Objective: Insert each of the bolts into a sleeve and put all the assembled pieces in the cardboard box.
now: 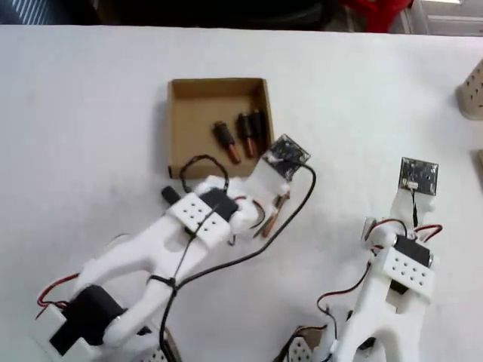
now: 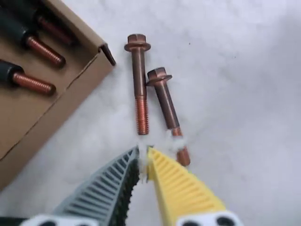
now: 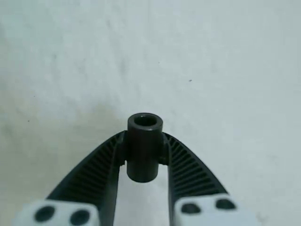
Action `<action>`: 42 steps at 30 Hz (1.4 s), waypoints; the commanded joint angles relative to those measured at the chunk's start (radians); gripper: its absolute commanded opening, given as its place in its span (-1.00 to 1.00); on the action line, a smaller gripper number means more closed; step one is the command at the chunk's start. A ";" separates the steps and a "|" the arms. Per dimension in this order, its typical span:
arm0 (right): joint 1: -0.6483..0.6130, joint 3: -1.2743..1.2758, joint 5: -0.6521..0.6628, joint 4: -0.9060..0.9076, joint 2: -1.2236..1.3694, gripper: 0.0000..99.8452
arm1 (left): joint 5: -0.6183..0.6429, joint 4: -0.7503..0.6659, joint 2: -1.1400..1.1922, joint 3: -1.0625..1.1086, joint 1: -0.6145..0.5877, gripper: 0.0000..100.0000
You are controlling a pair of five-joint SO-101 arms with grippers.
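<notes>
Two copper bolts (image 2: 139, 84) (image 2: 164, 101) lie side by side on the white table, just outside a corner of the cardboard box (image 2: 70, 87). My left gripper (image 2: 143, 153) is shut, its grey and yellow tips meeting at the threaded end of one bolt; the other bolt's end runs under the yellow finger (image 2: 178, 181). From above, the bolts (image 1: 273, 213) sit off the box's (image 1: 178, 121) near right corner. Three sleeved bolts (image 1: 241, 136) rest inside the box. My right gripper (image 3: 143, 155) is shut on a black sleeve (image 3: 143, 146), held upright with its open bore showing.
The left arm (image 1: 196, 219) stretches from the table's near left toward the box, with black cables looping around it. The right arm (image 1: 400, 264) stands at the near right. A beige object (image 1: 472, 90) sits at the far right edge.
</notes>
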 commanded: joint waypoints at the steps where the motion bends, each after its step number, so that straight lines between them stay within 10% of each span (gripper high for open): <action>1: -0.013 -0.011 0.012 -0.018 -0.025 -0.97 | 0.014 -0.046 -0.002 -0.054 0.035 -0.60; 42: -0.064 0.000 0.014 -0.018 -0.025 -0.97 | 0.015 0.143 0.630 -0.623 0.022 -0.68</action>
